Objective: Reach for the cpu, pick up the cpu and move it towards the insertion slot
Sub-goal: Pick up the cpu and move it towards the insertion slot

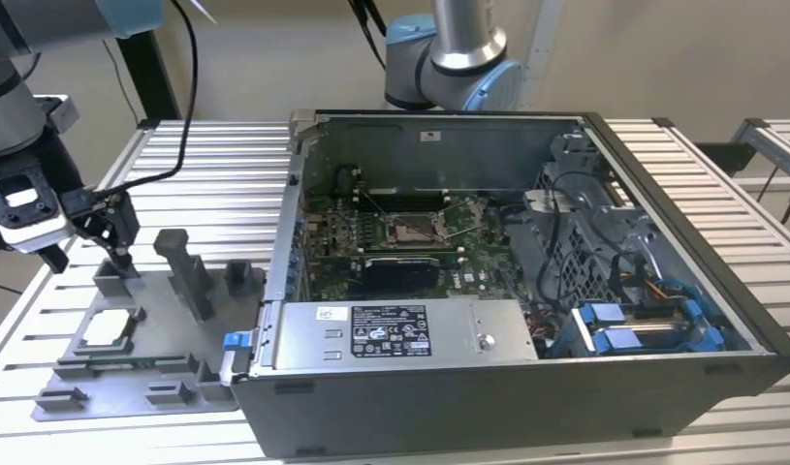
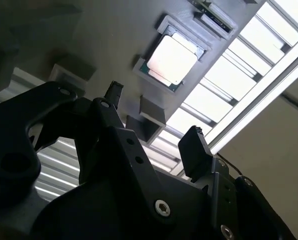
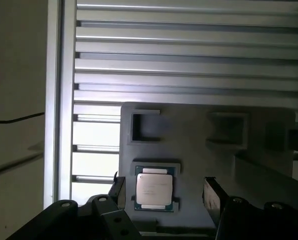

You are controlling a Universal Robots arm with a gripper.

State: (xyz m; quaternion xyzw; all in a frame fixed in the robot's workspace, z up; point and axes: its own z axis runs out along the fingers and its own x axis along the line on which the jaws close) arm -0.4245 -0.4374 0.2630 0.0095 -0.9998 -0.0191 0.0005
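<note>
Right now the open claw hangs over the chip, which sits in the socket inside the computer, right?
No. The chip sits in the grey fixture outside the computer, as the exterior view shows, not in the socket. The open claw does hang over it.

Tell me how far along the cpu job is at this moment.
Nothing is finished yet. In hand is the reach: the end effector hangs open above the cpu, which lies ungrasped in its grey fixture. Picking it up and carrying it to the insertion slot are not yet done.
</note>
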